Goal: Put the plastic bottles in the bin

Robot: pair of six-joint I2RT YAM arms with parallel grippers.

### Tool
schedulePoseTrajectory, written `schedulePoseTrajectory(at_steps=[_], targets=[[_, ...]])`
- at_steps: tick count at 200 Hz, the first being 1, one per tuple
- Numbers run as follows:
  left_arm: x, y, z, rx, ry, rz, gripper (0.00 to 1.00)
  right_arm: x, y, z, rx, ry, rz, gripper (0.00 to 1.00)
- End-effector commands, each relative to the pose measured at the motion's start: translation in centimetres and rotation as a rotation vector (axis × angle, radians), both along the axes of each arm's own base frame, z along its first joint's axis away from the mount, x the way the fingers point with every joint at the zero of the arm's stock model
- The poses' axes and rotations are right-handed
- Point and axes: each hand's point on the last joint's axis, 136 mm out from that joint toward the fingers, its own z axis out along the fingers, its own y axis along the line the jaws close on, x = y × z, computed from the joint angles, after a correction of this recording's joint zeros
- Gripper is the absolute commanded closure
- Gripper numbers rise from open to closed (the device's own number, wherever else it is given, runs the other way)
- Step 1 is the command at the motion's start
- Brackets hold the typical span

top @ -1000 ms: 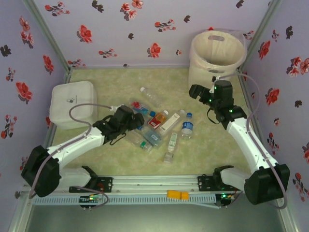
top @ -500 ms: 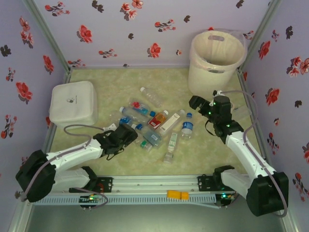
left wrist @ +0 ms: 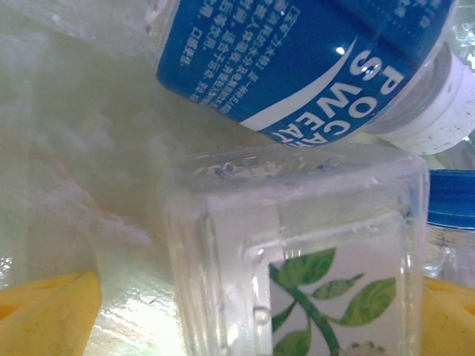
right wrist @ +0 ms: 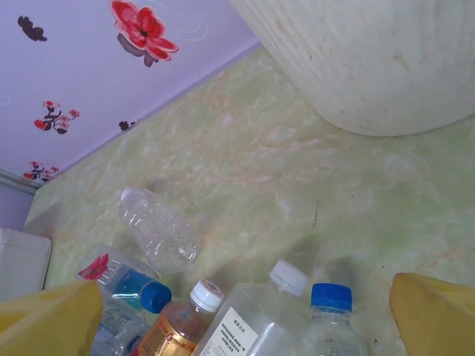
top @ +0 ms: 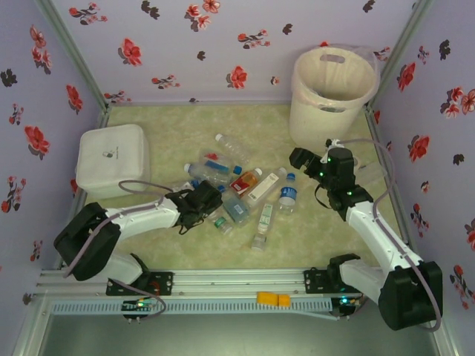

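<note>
Plastic bottles point(top: 245, 185) are laid flat, axes variously directed, on marbled green table point(top: 185, 126); floral walls point(top: 223, 59). Left gripper point(left wrist: 249, 315) is spread astride leaf-labelled bottle point(left wrist: 297, 282); right gripper point(right wrist: 243, 315) spread, empty.

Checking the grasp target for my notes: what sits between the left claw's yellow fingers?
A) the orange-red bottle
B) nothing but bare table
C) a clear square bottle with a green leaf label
C: in the left wrist view the leaf-label bottle lies between the yellow fingers of the left claw.
</note>
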Motion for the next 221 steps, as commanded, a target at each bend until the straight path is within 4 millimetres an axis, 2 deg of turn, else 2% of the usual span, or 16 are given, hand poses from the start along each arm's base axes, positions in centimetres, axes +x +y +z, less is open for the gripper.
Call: schedulePoseTrajectory(at_steps=[1, 44, 67, 92, 130, 155, 188, 211, 221], targets=[[0.3, 0.3, 0.4, 0.015, -0.020, 0.022, 0.07, -0.5, 0.8, 0.3, -0.015, -0.033, 0.061, 0.00], [0.3, 1.2, 0.0, -0.011, -0.067, 0.062, 0.32, -1.0, 2.1, -0.1, 0.038, -0.039, 0.130, 0.00], [0.4, 1.5, 0.5, -0.019, -0.095, 0.067, 0.48, -1.3, 2.9, 0.1, 0.062, -0.054, 0.172, 0.00], [1.0, 1.0, 2.5, -0.043, -0.177, -0.003, 0.51, -1.6, 3.5, 0.3, 0.072, -0.050, 0.207, 0.00], [1.2, 0.8, 8.2, -0.072, -0.332, -0.114, 0.58, -3.1, 5.1, 1.5, 0.087, -0.082, 0.305, 0.00], [2.5, -0.2, 13.6, -0.088, -0.476, -0.182, 0.61, -4.4, 6.3, 3.1, 0.093, -0.144, 0.372, 0.00], [5.5, -3.7, 21.1, -0.089, -0.665, -0.281, 0.64, -6.2, 9.1, 6.1, 0.131, -0.246, 0.512, 0.00], [7.6, -7.0, 24.6, -0.108, -0.736, -0.346, 0.64, -7.9, 11.0, 7.8, 0.143, -0.295, 0.607, 0.00], [8.4, -8.3, 25.5, -0.120, -0.751, -0.368, 0.64, -8.6, 11.6, 8.2, 0.139, -0.309, 0.636, 0.00]])
